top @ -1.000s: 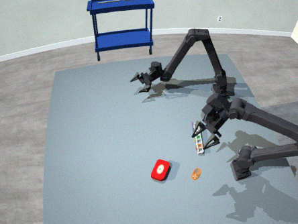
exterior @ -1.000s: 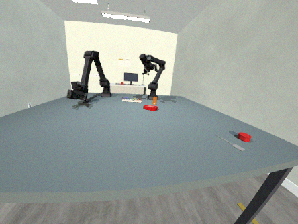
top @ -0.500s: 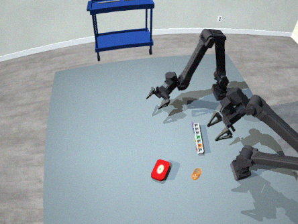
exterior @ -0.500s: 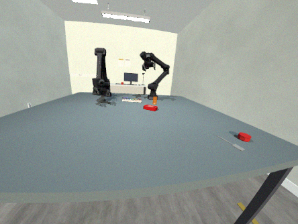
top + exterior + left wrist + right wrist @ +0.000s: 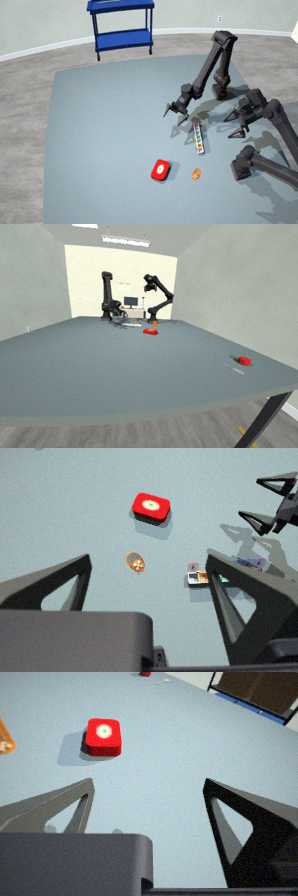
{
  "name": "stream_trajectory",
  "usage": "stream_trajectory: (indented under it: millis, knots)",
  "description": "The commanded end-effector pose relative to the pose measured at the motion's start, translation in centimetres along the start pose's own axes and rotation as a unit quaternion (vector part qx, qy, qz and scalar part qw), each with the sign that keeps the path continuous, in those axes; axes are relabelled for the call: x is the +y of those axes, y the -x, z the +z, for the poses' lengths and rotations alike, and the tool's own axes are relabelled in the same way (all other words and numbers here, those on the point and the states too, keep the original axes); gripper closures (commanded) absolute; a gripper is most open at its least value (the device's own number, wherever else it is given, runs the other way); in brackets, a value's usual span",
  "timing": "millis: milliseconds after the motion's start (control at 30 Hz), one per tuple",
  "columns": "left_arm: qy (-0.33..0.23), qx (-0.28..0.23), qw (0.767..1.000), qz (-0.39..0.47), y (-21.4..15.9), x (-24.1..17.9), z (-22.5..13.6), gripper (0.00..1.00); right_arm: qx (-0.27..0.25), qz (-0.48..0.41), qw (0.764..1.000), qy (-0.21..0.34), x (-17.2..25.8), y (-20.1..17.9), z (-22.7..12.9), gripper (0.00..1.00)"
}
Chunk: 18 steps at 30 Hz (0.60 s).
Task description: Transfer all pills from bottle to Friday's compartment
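The orange bottle (image 5: 196, 174) (image 5: 154, 324) (image 5: 132, 558) (image 5: 5, 737) stands upright and uncapped, with white pills inside. The organiser (image 5: 198, 137) (image 5: 131, 324) (image 5: 193, 579) lies on the table as a white row of compartments; coloured lids stick out along one side, seemingly open. Friday's compartment cannot be told apart. My left gripper (image 5: 227, 129) (image 5: 148, 560) is open and empty, high above the table on the arm-base side of the organiser. My right gripper (image 5: 172, 120) (image 5: 148, 784) is open and empty, above the table beyond the organiser's purple end.
A red box (image 5: 155, 174) (image 5: 150, 331) (image 5: 151, 498) (image 5: 103, 747) with a white disc stands near the bottle. A red round object (image 5: 244, 361) and a spatula-like tool (image 5: 239, 371) lie far from the arms. A blue cart (image 5: 124, 40) stands beyond the table.
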<state>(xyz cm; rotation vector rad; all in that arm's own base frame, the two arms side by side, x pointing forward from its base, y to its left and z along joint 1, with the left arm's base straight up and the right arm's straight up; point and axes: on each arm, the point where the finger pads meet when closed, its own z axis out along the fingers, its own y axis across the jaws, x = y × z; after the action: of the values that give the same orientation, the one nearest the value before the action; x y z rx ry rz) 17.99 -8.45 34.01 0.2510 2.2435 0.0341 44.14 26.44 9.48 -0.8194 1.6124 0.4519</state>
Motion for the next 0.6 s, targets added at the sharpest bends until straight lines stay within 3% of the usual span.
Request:
stream_trajectory:
  millis: [0,67,133,567]
  knots:
    - [-0.05,-0.021,0.998,-0.018,0.9,1.0,-4.6,0.0,-0.007,0.026,0.999,0.033,6.7,4.5,3.5,0.0]
    - [-0.063,-0.016,0.998,-0.01,0.2,1.1,-4.9,0.0,0.002,0.032,0.998,0.045,9.3,4.8,4.4,0.0]
    - [-0.063,-0.016,0.998,-0.01,0.2,1.1,-4.9,0.0,0.002,0.032,0.998,0.045,9.3,4.8,4.4,0.0]
    - [-0.097,0.001,0.995,0.018,-0.7,1.0,-5.9,0.0,0.039,0.054,0.992,0.109,24.1,7.8,9.2,0.0]
